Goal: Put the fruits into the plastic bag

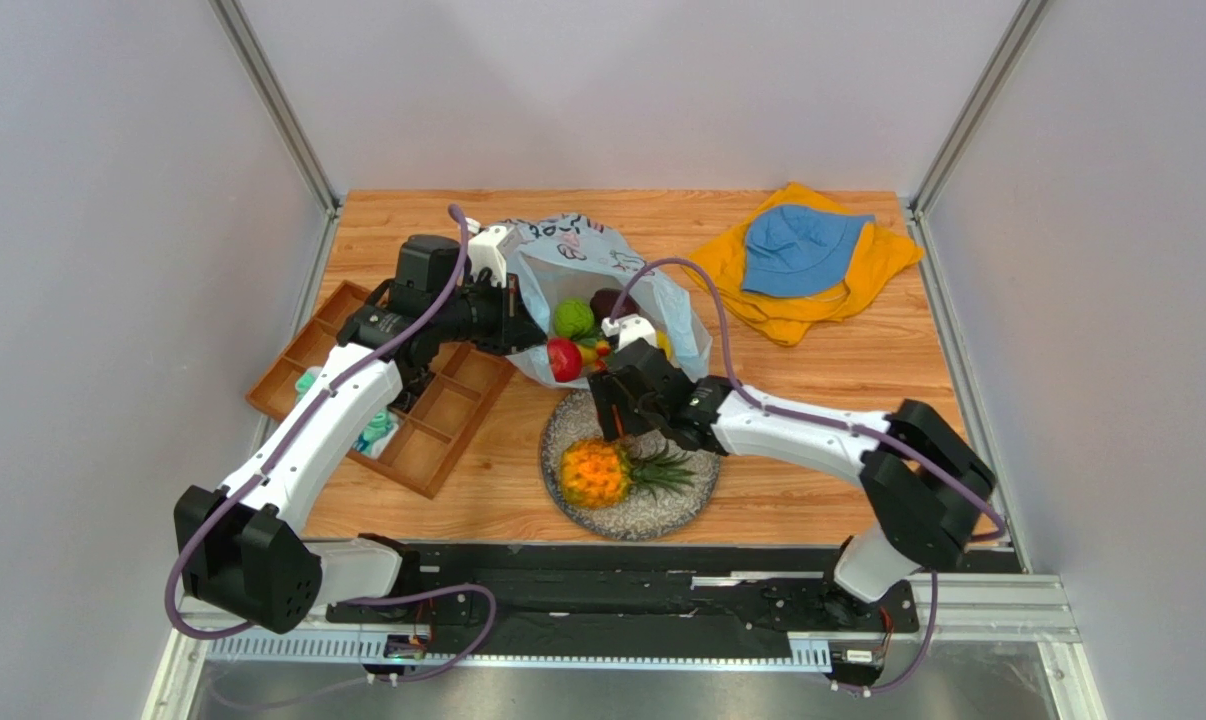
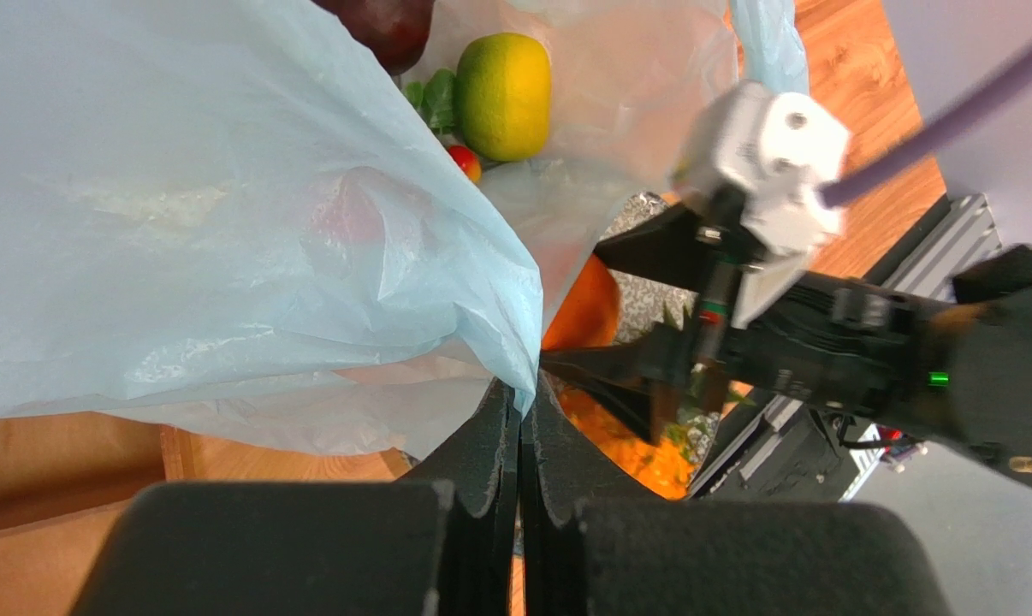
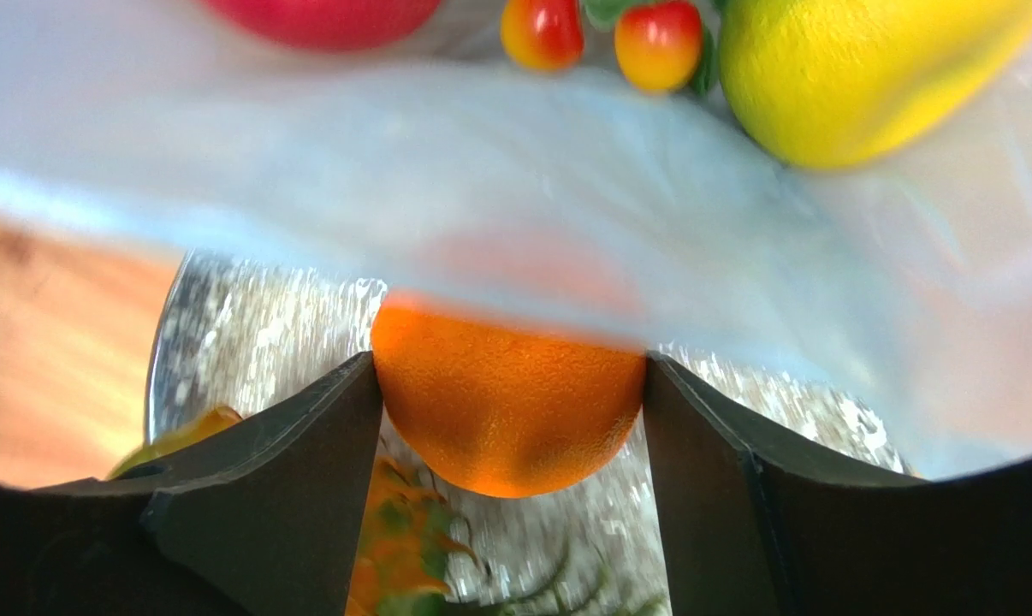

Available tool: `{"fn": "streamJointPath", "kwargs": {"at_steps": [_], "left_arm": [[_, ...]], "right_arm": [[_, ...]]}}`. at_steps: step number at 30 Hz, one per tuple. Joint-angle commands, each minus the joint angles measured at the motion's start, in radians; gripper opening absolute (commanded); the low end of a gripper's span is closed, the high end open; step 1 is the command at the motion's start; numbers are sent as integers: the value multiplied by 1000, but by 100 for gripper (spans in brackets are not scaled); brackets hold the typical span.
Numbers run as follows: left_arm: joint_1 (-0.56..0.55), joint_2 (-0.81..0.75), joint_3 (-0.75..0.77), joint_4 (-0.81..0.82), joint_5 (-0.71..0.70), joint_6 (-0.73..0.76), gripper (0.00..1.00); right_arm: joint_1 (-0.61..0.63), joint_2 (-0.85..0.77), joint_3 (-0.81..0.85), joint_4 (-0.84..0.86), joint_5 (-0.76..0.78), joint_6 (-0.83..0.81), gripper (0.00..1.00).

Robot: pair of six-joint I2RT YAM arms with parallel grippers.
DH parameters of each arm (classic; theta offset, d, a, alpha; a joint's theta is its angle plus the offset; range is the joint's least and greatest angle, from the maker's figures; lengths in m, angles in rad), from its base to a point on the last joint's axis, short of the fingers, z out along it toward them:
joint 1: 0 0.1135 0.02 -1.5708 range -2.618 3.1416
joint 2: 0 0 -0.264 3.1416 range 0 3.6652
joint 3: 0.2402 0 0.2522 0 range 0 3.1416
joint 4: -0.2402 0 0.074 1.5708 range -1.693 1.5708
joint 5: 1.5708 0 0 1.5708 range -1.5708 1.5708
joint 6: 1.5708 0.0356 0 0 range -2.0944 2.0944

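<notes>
**Q:** Two claws, one job?
**A:** Left claw (image 2: pixel 524 401) is pinched on the plastic bag (image 2: pixel 226 231) rim, mouth held open. Right claw (image 3: pixel 508 372) clamps the orange (image 3: pixel 508 430) over the plate (image 1: pixel 681 513), at the bag's lip.
**Q:** Next?
**A:** Probably push inside and release. The pineapple (image 1: pixel 594 473) waits on the plate.

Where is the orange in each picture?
Top: cannot pick it out; the right gripper covers that spot by the bag mouth.
Left wrist: the orange peeks out in the middle, just behind the bag's edge.
Right wrist: the orange is in the middle, between the black fingers.
Shared landmark: the light blue bag, seen in all three views.
</notes>
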Motion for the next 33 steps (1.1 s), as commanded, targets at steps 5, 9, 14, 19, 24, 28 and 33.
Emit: {"fn": "streamJointPath", "kwargs": {"at_steps": [5, 9, 14, 19, 24, 28, 33], "left_arm": [[4, -16, 36, 5, 15, 12, 0], [4, -19, 36, 5, 15, 12, 0], [4, -20, 36, 5, 19, 13, 0], [4, -26, 36, 7, 19, 13, 0], [4, -30, 36, 7, 14, 15, 0], [4, -25, 35, 5, 18, 12, 0], [4, -23, 36, 8, 23, 12, 0]], "right_arm": [[23, -301, -39, 38, -133, -55, 22], [23, -305, 30, 29, -84, -75, 22], [-17, -188, 167, 9, 19, -120, 19], [-74, 17, 305, -20, -10, -123, 17], [-103, 174, 437, -84, 24, -117, 20], [-114, 238, 471, -94, 22, -103, 38], [-126, 255, 483, -95, -7, -97, 69]]}}
